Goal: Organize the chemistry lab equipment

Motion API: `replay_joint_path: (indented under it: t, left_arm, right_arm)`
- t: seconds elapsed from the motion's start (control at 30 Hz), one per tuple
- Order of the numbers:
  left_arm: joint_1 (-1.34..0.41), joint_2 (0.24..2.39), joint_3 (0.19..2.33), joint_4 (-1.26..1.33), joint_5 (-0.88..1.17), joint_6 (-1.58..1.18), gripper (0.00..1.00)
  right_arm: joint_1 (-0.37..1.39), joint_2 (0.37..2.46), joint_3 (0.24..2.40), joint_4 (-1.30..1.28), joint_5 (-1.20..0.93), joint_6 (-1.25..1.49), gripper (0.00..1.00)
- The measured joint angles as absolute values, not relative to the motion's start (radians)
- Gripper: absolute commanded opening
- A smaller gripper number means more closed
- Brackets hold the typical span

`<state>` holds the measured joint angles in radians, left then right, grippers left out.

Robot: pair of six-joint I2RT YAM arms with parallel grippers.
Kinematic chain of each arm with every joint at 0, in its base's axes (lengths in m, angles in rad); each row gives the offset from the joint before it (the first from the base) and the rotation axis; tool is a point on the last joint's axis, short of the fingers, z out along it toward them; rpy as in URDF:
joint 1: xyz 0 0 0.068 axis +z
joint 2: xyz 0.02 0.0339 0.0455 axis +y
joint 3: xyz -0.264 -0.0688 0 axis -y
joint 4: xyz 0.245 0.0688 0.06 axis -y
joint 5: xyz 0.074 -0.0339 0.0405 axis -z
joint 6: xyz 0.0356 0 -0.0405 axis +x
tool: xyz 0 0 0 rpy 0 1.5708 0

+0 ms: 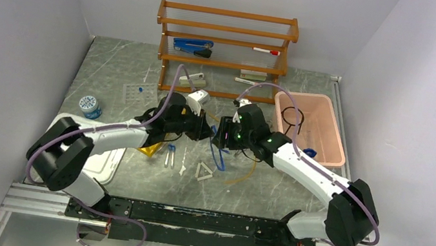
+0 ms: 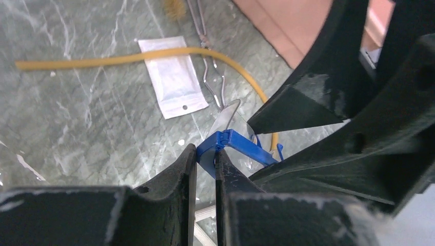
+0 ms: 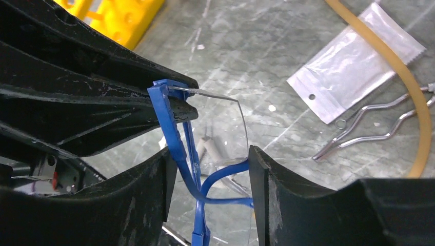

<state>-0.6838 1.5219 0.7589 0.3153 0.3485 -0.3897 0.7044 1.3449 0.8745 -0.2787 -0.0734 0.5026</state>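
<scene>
The blue goggles [image 1: 217, 151] with a clear lens hang above the table's middle, between both grippers. My left gripper [image 2: 205, 154] is shut on the blue hinge end of the goggles [image 2: 241, 146]. My right gripper [image 3: 210, 159] stands open around the goggles [image 3: 172, 128], with the blue arms and the lens edge between its fingers. On the table below lie the amber tubing [image 3: 405, 77], a clear bag [image 3: 354, 61], a white triangle [image 1: 205, 172], blue-capped tubes [image 1: 169, 155] and the yellow rack [image 3: 120, 18], partly hidden by the left arm.
A pink bin [image 1: 335, 147] at the right holds a black wire ring [image 1: 291, 116]. Metal tongs [image 3: 369, 128] lie by the bag. The wooden shelf [image 1: 226, 29] stands at the back. A white tray [image 1: 106, 165] and a blue-lidded jar [image 1: 88, 103] sit at the left.
</scene>
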Motion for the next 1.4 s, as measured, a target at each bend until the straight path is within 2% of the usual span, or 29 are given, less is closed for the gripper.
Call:
replay_joint_path:
  t: [0.3,0.47,0.63,0.8,1.07,1.2,1.3,1.4]
  left_arm:
    - [-0.680,1.438,0.849,0.175,0.392,-0.291,0.05]
    - [-0.678,1.436,0.892,0.121,0.419,-0.252,0.05]
    - [-0.677,1.433,0.914,0.091,0.455,-0.215,0.05]
    - [-0.669,1.427,0.954,0.051,0.495,-0.171,0.05]
    - [-0.655,1.398,0.992,0.026,0.542,-0.144,0.05]
    - [-0.651,1.398,1.000,0.023,0.571,-0.159,0.05]
    - [-0.651,1.397,1.014,0.028,0.594,-0.175,0.05]
    - [-0.651,1.396,1.026,0.033,0.606,-0.183,0.05]
  right_arm:
    - [0.701,1.254,0.894,-0.321,-0.146,0.454,0.46]
    - [0.701,1.244,0.915,-0.355,-0.138,0.442,0.61]
    - [0.701,1.225,0.922,-0.361,-0.150,0.467,0.63]
    - [0.701,1.141,0.886,-0.306,-0.175,0.529,0.58]
    - [0.690,0.987,0.841,-0.230,-0.057,0.593,0.46]
    - [0.685,1.011,0.870,-0.239,-0.017,0.582,0.39]
    - [0.683,1.049,0.893,-0.250,-0.014,0.562,0.38]
    - [0.680,1.075,0.907,-0.262,-0.029,0.543,0.31]
